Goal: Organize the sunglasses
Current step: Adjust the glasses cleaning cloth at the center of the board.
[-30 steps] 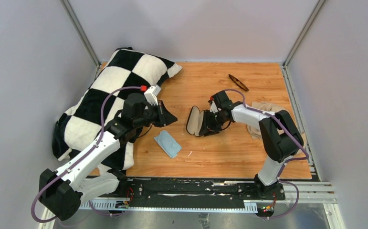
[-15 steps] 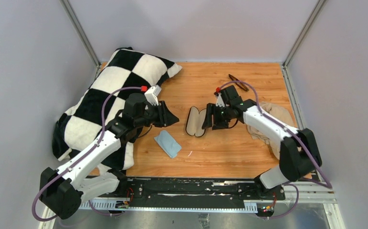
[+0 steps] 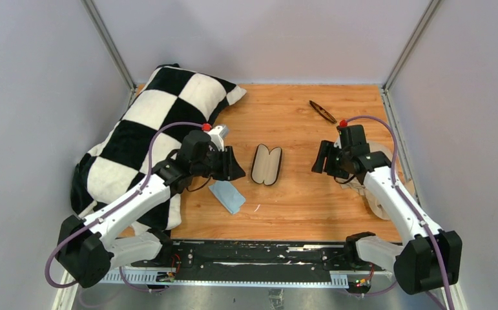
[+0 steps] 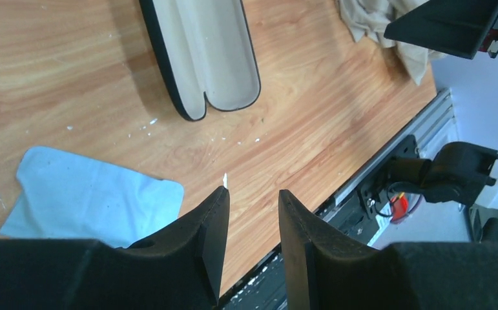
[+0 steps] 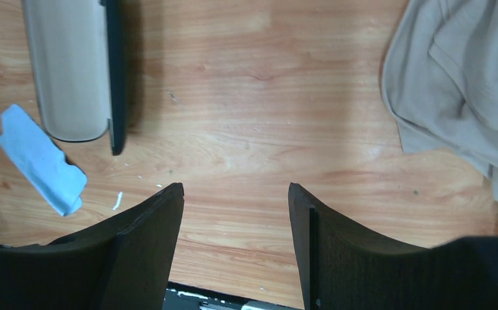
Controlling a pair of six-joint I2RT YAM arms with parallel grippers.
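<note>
The folded sunglasses (image 3: 322, 111) lie on the wooden table (image 3: 298, 200) at the back right, apart from both grippers. The black hard case (image 3: 267, 165) lies open at the middle, beige lining up; it also shows in the left wrist view (image 4: 204, 55) and the right wrist view (image 5: 72, 71). My left gripper (image 3: 236, 169) is open and empty, left of the case and above the light blue cloth (image 3: 227, 195). My right gripper (image 3: 318, 161) is open and empty, right of the case and in front of the sunglasses.
A black-and-white checked pillow (image 3: 149, 129) fills the left side under my left arm. A beige cloth (image 3: 369, 152) lies at the right, partly under my right arm. Grey walls enclose the table. A black rail (image 3: 265, 255) runs along the near edge.
My right gripper has left the case and drawn back to the right, and the case now lies open flat. My left gripper has come down a little over the blue cloth.
</note>
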